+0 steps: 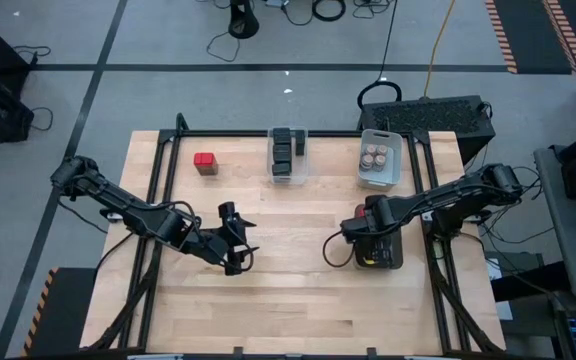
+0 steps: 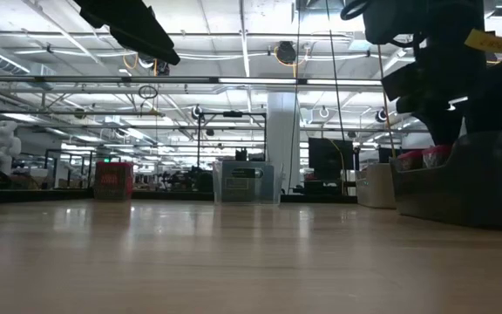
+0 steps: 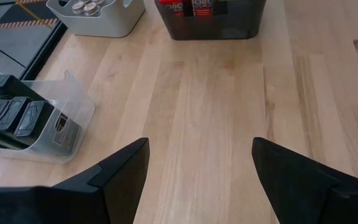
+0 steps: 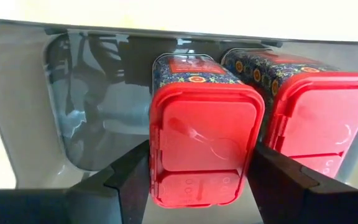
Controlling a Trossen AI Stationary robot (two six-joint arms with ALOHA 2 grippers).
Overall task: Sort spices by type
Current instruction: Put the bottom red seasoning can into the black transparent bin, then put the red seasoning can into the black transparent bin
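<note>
we can read no brand; the red tins carry white lettering on a red panel and a patterned band of dark blue with small gold and red medallions below their lids. the right gripper [image 4: 199, 186] sits down inside the dark bin [image 1: 393, 262] near the table's right edge, its fingers [image 4: 132, 180] standing on either side of a red tin [image 4: 204, 146] with a glossy red plastic lid, close against it, though we cannot tell whether they press it. a second red tin [image 4: 319, 121] stands just beside the first in the same bin.

the table [image 1: 298, 300] is pale wood planks in a black frame. one lone red tin [image 1: 204, 162] stands on the bare wood near the far left. the dark grey tins [image 1: 284, 150] fill a clear bin [image 1: 301, 160] at the far middle, and the round tan-topped jars [image 1: 374, 158] sit in a white bin [image 1: 396, 160] to its right.

the left gripper [image 1: 239, 243] hangs over bare wood left of centre, jaws spread wide and holding nothing.

across the table the low view shows a wide hall with ceiling lights and pipework.
</note>
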